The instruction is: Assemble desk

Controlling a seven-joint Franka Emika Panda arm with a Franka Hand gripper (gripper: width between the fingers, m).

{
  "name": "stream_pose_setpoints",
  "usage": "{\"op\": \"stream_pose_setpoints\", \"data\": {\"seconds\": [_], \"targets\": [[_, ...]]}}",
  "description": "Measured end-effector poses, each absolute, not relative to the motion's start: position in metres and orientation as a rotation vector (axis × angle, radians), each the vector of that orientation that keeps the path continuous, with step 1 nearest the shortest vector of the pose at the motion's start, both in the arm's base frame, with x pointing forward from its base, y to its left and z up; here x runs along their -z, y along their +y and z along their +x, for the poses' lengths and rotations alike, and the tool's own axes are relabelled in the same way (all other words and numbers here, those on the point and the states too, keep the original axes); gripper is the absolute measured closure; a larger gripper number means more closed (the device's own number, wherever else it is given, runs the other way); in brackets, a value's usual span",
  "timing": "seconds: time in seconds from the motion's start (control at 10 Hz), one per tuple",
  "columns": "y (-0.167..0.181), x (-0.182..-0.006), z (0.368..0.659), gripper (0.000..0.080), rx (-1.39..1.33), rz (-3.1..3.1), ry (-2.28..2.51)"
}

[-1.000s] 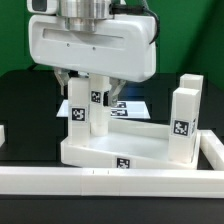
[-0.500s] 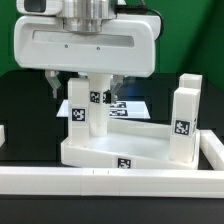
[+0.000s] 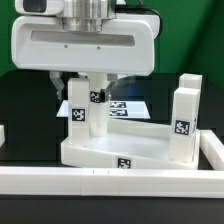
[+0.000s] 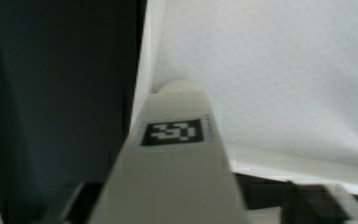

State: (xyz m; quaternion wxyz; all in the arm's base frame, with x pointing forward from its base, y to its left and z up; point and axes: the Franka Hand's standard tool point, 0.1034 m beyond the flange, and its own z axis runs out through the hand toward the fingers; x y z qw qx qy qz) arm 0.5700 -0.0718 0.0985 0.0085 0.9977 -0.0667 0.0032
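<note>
The white desk slab [image 3: 140, 152] lies flat near the front rail, and it also shows in the wrist view [image 4: 265, 70]. One tagged square leg [image 3: 88, 120] stands upright on its corner at the exterior view's left. A second leg [image 3: 182, 115] stands on the corner at the exterior view's right. My gripper [image 3: 86, 90] hangs straight over the first leg, with a dark finger [image 3: 59, 85] on either side of its top and a small gap to each. In the wrist view that leg [image 4: 176, 160] runs up between my gripper's [image 4: 172, 216] jaws.
The long white border rail [image 3: 100, 182] runs along the front and turns back at the exterior view's right. The marker board [image 3: 133, 105] lies on the black table behind the slab. A small white part [image 3: 2, 134] shows at the left edge.
My hand has turned over the leg and now reaches further toward the exterior view's left. The leg, its tags and the slab have not moved.
</note>
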Motion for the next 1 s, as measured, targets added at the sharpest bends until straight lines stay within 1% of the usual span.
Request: {"op": "stream_pose_setpoints", "data": {"seconds": [0.1,0.4,1.0], "targets": [[-0.0718,-0.0985,0.5700,0.0511,-0.010,3.118,-0.208],[-0.0720,-0.0985,0.5697,0.0511,-0.010,3.115,-0.280],[-0.0750,-0.0980,0.5664,0.0509,0.010,2.910,-1.210]]}}
